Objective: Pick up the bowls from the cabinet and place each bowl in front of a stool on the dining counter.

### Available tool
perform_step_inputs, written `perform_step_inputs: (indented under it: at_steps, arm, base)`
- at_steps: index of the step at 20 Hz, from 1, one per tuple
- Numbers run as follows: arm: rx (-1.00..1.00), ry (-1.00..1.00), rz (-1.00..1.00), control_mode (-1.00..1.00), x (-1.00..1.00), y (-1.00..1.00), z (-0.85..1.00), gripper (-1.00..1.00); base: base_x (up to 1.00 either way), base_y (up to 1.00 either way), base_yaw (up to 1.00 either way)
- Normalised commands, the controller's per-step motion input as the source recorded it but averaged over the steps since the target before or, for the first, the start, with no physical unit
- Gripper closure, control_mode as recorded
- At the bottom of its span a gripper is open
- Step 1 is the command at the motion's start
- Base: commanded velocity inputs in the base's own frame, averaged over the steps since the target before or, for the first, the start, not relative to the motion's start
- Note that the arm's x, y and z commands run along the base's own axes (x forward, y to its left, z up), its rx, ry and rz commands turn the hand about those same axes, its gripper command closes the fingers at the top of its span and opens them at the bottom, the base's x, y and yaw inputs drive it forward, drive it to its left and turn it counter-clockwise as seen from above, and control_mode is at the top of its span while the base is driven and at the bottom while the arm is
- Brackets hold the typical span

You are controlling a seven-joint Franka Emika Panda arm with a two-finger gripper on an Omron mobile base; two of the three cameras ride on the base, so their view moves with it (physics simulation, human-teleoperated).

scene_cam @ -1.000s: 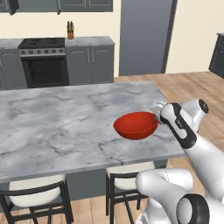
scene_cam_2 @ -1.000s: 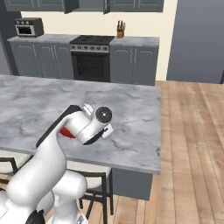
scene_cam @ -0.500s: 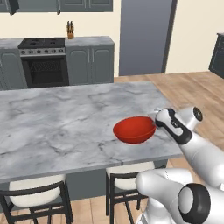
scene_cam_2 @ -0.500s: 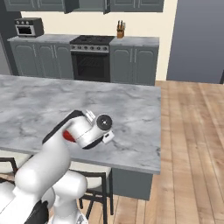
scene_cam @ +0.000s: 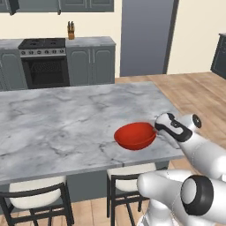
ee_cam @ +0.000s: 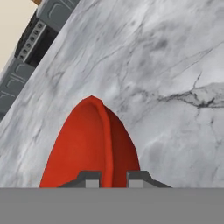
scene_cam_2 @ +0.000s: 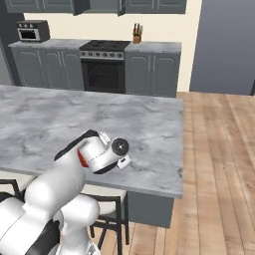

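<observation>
Left base view: we see the glossy red shallow round bowl (scene_cam: 135, 136) right of centre in the frame, over the near right part of the grey-white veined marble dining counter (scene_cam: 62, 123); whether it rests on the stone or sits just above it we cannot tell. The two-finger gripper (scene_cam: 156, 130) meets the bowl's right rim. In the hand view the dark finger tips (ee_cam: 89, 178) stand narrowly apart at the bottom with the red rim (ee_cam: 105, 135) running up between them, so we read the pincer as closed on that rim.

Around it the marble is smooth and polished with dark irregular veins. Just under the near counter edge, in the lower part of the left base view, stand two stools with cream cushioned seats and thin black metal frames: one at lower left (scene_cam: 37, 196), one below the bowl (scene_cam: 128, 183), partly behind the white arm. Beyond the counter, at upper left, sits a black stove with a dark oven door (scene_cam: 44, 62), set among grey panelled lower cabinets (scene_cam: 90, 64). A wooden knife block (scene_cam: 70, 31) stands on the worktop beside it. A tall flat grey door fills upper centre. Wood plank flooring (scene_cam: 194, 92) runs along the right.

Right base view: a small microwave (scene_cam_2: 32, 31) sits at upper left.
</observation>
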Motion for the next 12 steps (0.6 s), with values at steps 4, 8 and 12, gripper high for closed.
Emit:
perform_step_inputs:
  at_steps: [4,8,12]
  arm:
    - [0.0,0.0,0.0,-1.0,0.36,-0.01,-0.21,1.0]
    - [0.0,0.0,0.0,-1.0,0.22,-0.01,-0.2,1.0]
    - [0.0,0.0,0.0,-1.0,0.01,0.0,-0.28,1.0]
  base:
    - [0.0,0.0,0.0]
    - [0.0,0.0,0.0]
    - [0.0,0.0,0.0]
